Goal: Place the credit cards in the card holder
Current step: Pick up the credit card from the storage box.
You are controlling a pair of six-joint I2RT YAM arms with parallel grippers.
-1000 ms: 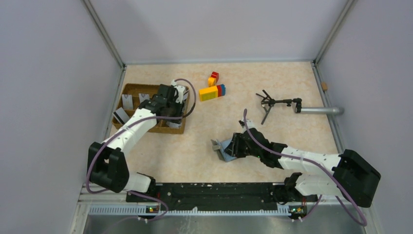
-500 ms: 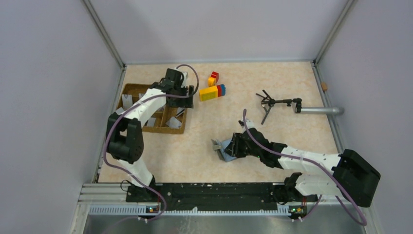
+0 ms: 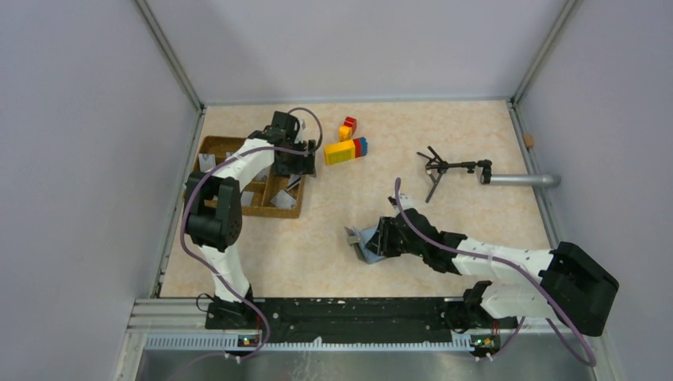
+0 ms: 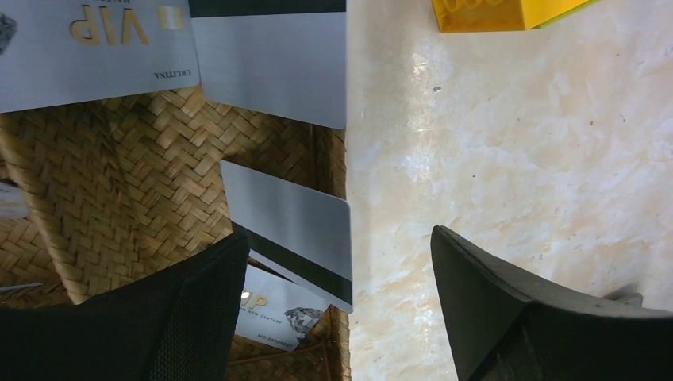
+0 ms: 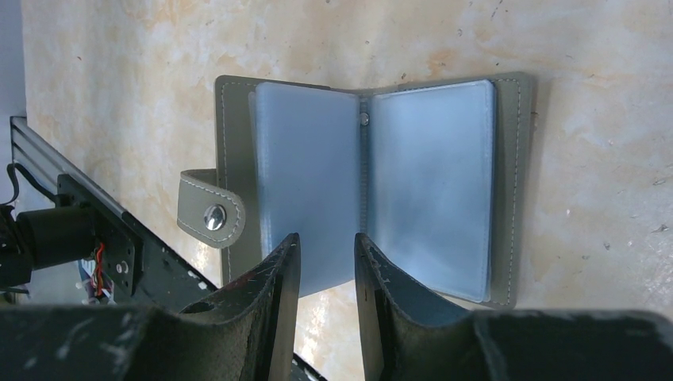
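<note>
The card holder [image 5: 428,182] lies open on the table, grey outside with grey-blue inner panels and a snap tab [image 5: 208,216]. In the top view it [image 3: 359,243] is near the table's middle. My right gripper [image 5: 326,236] hovers over its left panel's near edge, jaws a little apart and empty; it also shows in the top view [image 3: 373,241]. Several silver-grey credit cards lie in the brown wicker tray [image 4: 119,182]. One card with a dark stripe [image 4: 290,226] lies at the tray's right edge. My left gripper [image 4: 337,234] is wide open above it; in the top view it [image 3: 301,163] is over the tray's right side.
The wicker tray [image 3: 214,144] sits at the far left. A yellow brick [image 4: 508,12] lies just beyond it, with red and blue bricks [image 3: 348,144] in the top view. A black tripod-like tool [image 3: 444,168] and a metal cylinder [image 3: 524,180] lie at the right.
The left arm has swung round and its gripper has moved from the tray's middle right to the tray's far right side. The right arm and the wallet have not moved.
</note>
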